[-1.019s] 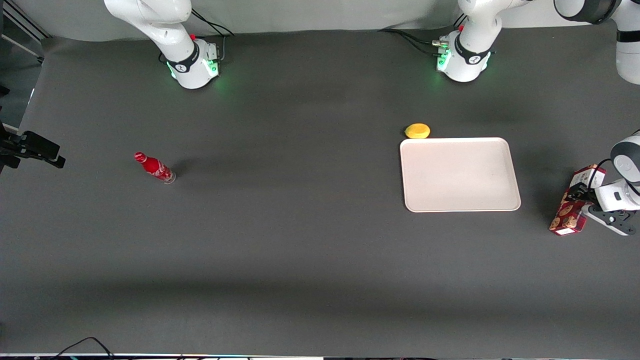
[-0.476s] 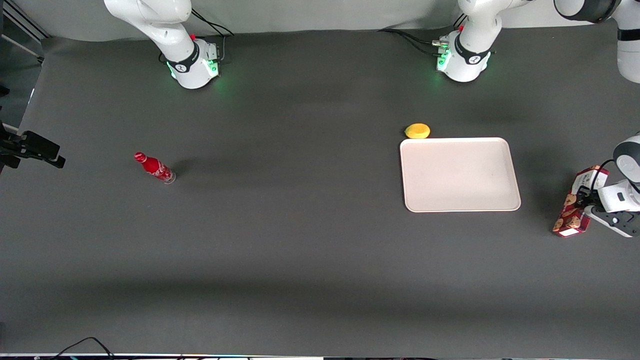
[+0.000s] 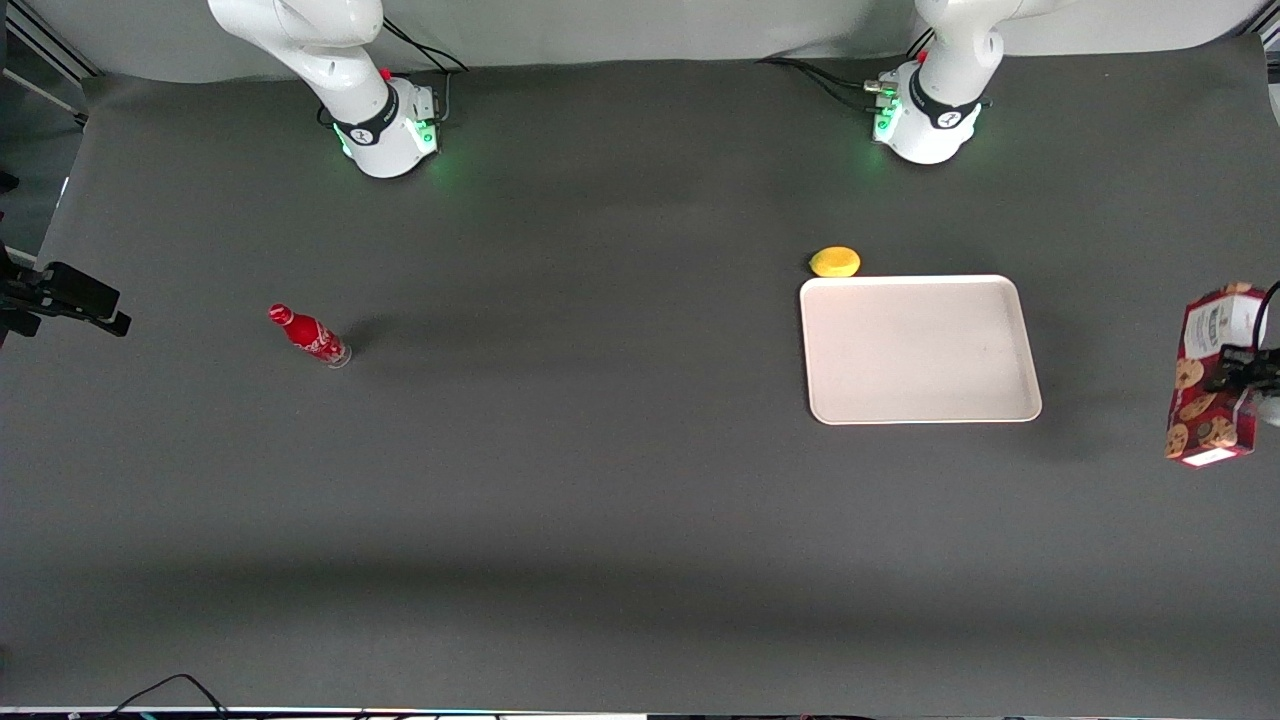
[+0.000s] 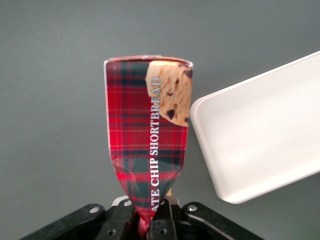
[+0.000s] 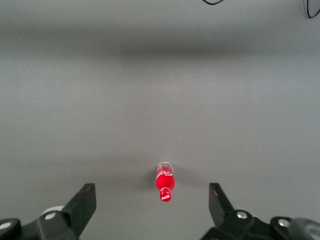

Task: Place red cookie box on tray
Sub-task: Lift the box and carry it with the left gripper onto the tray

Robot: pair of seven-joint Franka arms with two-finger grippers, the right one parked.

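The red cookie box (image 3: 1208, 375), a long tartan carton with cookie prints, hangs in the air at the working arm's end of the table, beside the tray and clear of it. My left gripper (image 3: 1240, 380) is shut on it; only its tip shows at the picture's edge. In the left wrist view the fingers (image 4: 165, 222) pinch the box (image 4: 147, 145) so hard that its gripped end is crushed flat. The cream-white tray (image 3: 918, 348) lies flat on the table with nothing on it; its corner shows in the left wrist view (image 4: 260, 140) beside the box.
A yellow round object (image 3: 834, 262) lies against the tray's edge, farther from the front camera. A small red bottle (image 3: 308, 335) stands toward the parked arm's end of the table. The table is a dark grey mat.
The gripper has lifted the box off the table and carried it higher and outward toward the picture's edge. The box now appears larger and more upright. The tray has not moved.
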